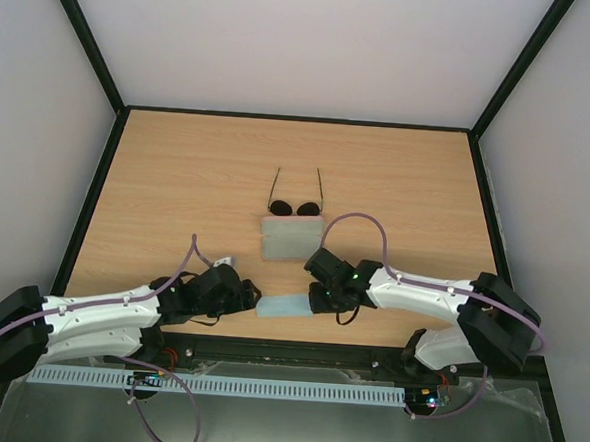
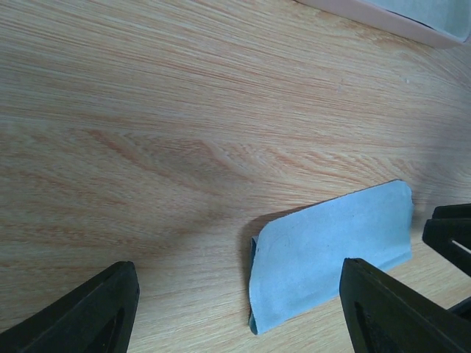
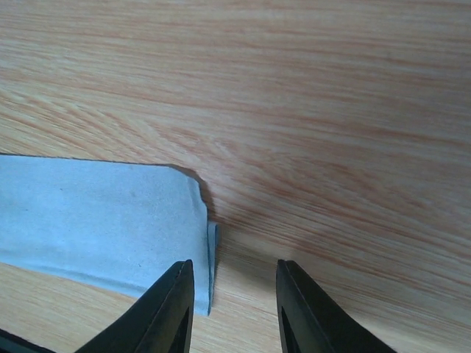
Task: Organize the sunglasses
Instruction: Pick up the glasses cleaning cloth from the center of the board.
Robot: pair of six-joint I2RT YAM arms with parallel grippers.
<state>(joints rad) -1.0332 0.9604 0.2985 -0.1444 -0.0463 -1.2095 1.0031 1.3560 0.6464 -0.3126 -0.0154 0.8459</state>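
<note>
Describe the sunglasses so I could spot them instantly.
Look to the middle of the wooden table. Just beyond the pale case lie the sunglasses. Two round dark lenses and thin wire arms set them apart from the case and blue cloth.

The light wood-grain table (image 1: 178,174) is carrying round dark-lensed wire sunglasses (image 1: 296,207), a pale pink rounded-rectangle case (image 1: 294,238) just beside them, and a folded light blue cloth (image 1: 285,308) lying apart.

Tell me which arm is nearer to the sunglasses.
Right. The right arm reaches just near-right of the sunglasses, beside the case; the left arm lies farther off, near-left.
</note>
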